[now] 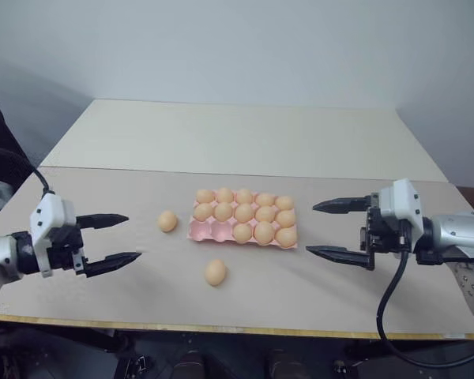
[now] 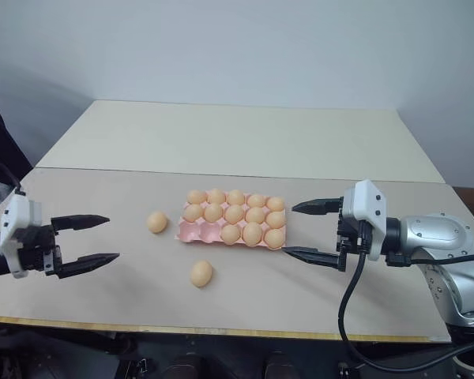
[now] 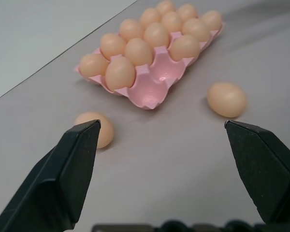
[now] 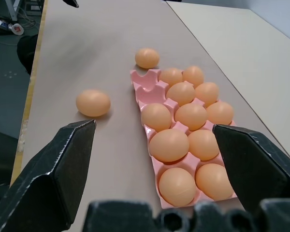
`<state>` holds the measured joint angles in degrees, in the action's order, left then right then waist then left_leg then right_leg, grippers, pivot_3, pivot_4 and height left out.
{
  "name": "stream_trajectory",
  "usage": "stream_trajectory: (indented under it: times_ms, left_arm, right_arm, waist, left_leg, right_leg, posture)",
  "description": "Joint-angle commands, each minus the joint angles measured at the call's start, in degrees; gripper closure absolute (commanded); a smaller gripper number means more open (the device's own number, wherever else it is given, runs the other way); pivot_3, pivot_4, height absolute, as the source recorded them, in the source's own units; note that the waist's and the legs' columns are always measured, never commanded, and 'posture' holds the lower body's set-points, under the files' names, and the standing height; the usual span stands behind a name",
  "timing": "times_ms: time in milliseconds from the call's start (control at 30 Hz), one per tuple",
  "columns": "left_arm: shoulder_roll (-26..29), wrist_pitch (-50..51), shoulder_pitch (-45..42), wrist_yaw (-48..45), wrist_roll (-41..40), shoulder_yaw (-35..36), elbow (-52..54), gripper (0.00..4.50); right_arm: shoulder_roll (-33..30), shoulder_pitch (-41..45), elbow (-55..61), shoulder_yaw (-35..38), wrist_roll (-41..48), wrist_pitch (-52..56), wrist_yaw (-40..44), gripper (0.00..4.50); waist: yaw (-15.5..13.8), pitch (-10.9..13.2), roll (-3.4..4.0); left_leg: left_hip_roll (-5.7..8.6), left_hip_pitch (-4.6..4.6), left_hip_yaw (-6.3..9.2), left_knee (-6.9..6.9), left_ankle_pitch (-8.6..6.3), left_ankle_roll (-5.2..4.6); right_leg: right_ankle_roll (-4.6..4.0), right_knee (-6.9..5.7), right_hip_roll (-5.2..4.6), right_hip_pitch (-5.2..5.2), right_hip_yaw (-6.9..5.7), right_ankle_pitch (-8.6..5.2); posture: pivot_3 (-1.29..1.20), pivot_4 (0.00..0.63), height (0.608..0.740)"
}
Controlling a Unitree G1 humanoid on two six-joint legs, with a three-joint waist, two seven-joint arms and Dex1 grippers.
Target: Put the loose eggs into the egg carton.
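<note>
The two head views look from above, forward and down over the table (image 1: 245, 142), from some distance; both share the whole scene, with the egg carton (image 1: 212, 230) between the left gripper (image 1: 117, 238) and the right gripper (image 1: 338, 230). The left wrist view looks low and close along its open jaws at the carton's empty end. The right wrist view faces the carton's full end, also near.

Lighting's soft and even, kinda overcast-looking — no harsh glare anywhere. The loose eggs (image 1: 215, 272) throw small, faint shadows on the table (image 1: 300, 276). Head views look a bit hazy; wrist views are sharp on the egg carton (image 3: 152, 89) — close-up black fingers (image 3: 63, 174) go slightly soft.
</note>
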<state>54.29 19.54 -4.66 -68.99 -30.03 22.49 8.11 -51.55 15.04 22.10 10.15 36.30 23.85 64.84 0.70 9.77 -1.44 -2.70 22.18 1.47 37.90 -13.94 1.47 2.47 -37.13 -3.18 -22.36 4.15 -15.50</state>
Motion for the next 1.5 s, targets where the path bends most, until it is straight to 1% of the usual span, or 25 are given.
stream_trajectory:
  times_ms: [33,167,333,400,533,700,767,800,867,967,1000,1167,1333,1400,1500]
  left_arm:
    - [-4.15,-5.75,-9.19,7.65,8.56,-7.37,-9.09,0.03]
    - [-9.74,-10.5,-18.12,9.74,13.85,-14.29,-18.46,0.03]
    - [-15.42,-15.48,-26.34,11.45,17.4,-18.29,-31.28,0.03]
    - [-16.53,-17.98,-28.65,12.97,19.71,-19.5,-35.98,0.03]
    - [-18.37,-19.37,-32.34,13.67,21.29,-20.51,-43.03,0.03]
    - [-18.99,-20.98,-32.5,12.9,23.46,-22.25,-47.17,0.03]
    - [-19.13,-21.3,-32.24,12.27,23.84,-22.68,-48.23,0.43]
    - [-19.16,-21.58,-32.06,12.33,24.01,-22.76,-48.41,0.65]
    - [-19.13,-22.24,-31.85,12.64,24.27,-22.7,-48.49,1.29]
    - [-18.57,-22.31,-31.44,13.21,23.84,-21.64,-47.49,2.39]
    - [-18.2,-22.21,-31.46,12.76,23.23,-21.07,-46.79,2.57]
    - [-16.56,-21.64,-31.47,8.58,19.05,-18.59,-40.35,2.57]
    - [-15.83,-17.02,-31.32,0.3,12.51,-18.56,-30.22,2.57]
    - [-16.4,-14.51,-31.15,-2.88,10.47,-20.29,-25.76,2.57]
    - [-18.5,-10.6,-31.26,-3.98,8.36,-21.71,-22.9,2.57]
  right_arm:
    - [-0.45,0.68,2.25,2.03,0.65,-0.32,-0.93,0.0]
    - [-0.11,0.9,3.52,2.24,0.57,-0.32,-2.47,0.0]
    - [-0.45,0.04,4.5,2.98,0.85,-0.22,-3.16,0.0]
    - [-0.57,-0.34,4.93,3.24,0.95,-0.14,-3.35,0.0]
    - [-0.64,-0.91,5.65,4.25,1.43,0.49,-4.04,0.0]
    - [-0.9,-1.74,6.48,4.9,1.3,0.52,-4.48,0.0]
    - [-1.02,-1.92,6.69,5.12,1.44,0.55,-4.54,0.0]
    - [-1.05,-1.99,6.78,5.18,1.46,0.53,-4.52,0.0]
    - [-1.09,-2.01,6.83,5.2,1.42,0.5,-4.49,0.0]
    - [-1.07,-1.48,6.4,4.91,1.36,0.45,-4.47,0.0]
    - [-1.06,-1.26,6.26,4.72,1.35,0.45,-4.47,0.0]
    - [-0.74,-1.12,6.07,4.01,1.17,0.23,-4.4,0.0]
    - [-0.57,-1.02,5.99,3.71,1.11,0.14,-4.41,0.0]
    - [-0.4,-1.0,6.02,3.6,1.01,0.07,-4.61,0.0]
    - [-0.23,-1.04,6.1,3.44,0.83,-0.04,-4.84,0.0]
  waist:
    - [-0.37,-0.01,0.02]
    - [-0.3,-0.02,-0.01]
    - [0.08,-0.02,-0.02]
    - [0.18,-0.02,-0.02]
    - [0.29,-0.02,-0.03]
    - [0.21,-0.03,-0.03]
    - [0.19,-0.03,-0.03]
    - [0.15,-0.03,-0.03]
    - [0.17,-0.03,-0.03]
    - [0.2,-0.03,-0.03]
    - [0.2,-0.03,-0.03]
    - [0.16,-0.02,-0.03]
    - [-0.02,-0.03,-0.03]
    - [-0.02,-0.03,-0.03]
    - [0.05,-0.03,-0.03]
  left_leg:
    - [0.02,-0.01,0.03,0.0,0.0,0.0]
    - [0.03,0.06,0.03,0.0,0.01,-0.01]
    - [0.06,0.17,0.04,0.0,0.0,-0.01]
    - [0.06,0.14,0.04,0.0,0.0,-0.01]
    - [0.07,0.12,0.05,0.01,0.01,-0.01]
    - [0.08,0.14,0.06,0.01,0.01,-0.01]
    - [0.08,0.14,0.06,0.01,0.01,-0.01]
    - [0.08,0.14,0.06,0.01,0.01,-0.01]
    - [0.08,0.12,0.06,0.01,0.01,-0.01]
    - [0.08,0.1,0.07,0.01,0.01,-0.01]
    - [0.08,0.1,0.07,0.01,0.01,-0.01]
    - [0.08,0.13,0.07,0.01,0.01,-0.01]
    - [0.08,0.12,0.07,0.01,0.01,-0.01]
    - [0.08,0.12,0.07,0.01,0.01,-0.01]
    - [0.08,0.11,0.07,0.01,0.01,-0.01]
  right_leg:
    - [0.0,-0.02,0.0,0.01,-0.01,0.0]
    - [0.01,0.02,0.01,0.01,-0.01,0.02]
    - [0.02,0.02,0.0,-0.09,-0.01,0.02]
    - [0.01,-0.01,0.0,-0.08,0.0,0.02]
    - [0.02,-0.04,0.0,-0.07,0.0,0.02]
    - [0.02,-0.03,-0.01,-0.06,-0.01,0.02]
    - [0.03,-0.03,-0.01,-0.06,-0.01,0.02]
    - [0.03,-0.04,-0.01,-0.06,-0.01,0.02]
    - [0.03,-0.05,-0.01,-0.05,-0.01,0.02]
    - [0.03,-0.06,-0.01,-0.04,-0.01,0.02]
    - [0.03,-0.06,-0.01,-0.04,-0.01,0.02]
    - [0.03,-0.05,-0.01,-0.05,-0.02,0.02]
    - [0.03,-0.06,-0.02,-0.04,-0.02,0.02]
    - [0.03,-0.05,-0.03,-0.03,-0.02,0.02]
    - [0.03,-0.04,-0.02,-0.02,-0.02,0.02]
  posture:
    - [0.0,0.15,0.74]
    - [0.0,0.15,0.74]
    - [0.0,0.15,0.74]
    - [0.0,0.15,0.74]
    - [0.0,0.15,0.74]
    - [0.0,0.15,0.74]
    - [0.0,0.15,0.74]
    - [0.0,0.15,0.74]
    - [0.0,0.15,0.74]
    - [0.0,0.15,0.74]
    - [0.0,0.15,0.74]
    - [0.0,0.15,0.74]
    - [0.0,0.15,0.74]
    - [0.0,0.15,0.74]
    - [0.0,0.15,0.74]
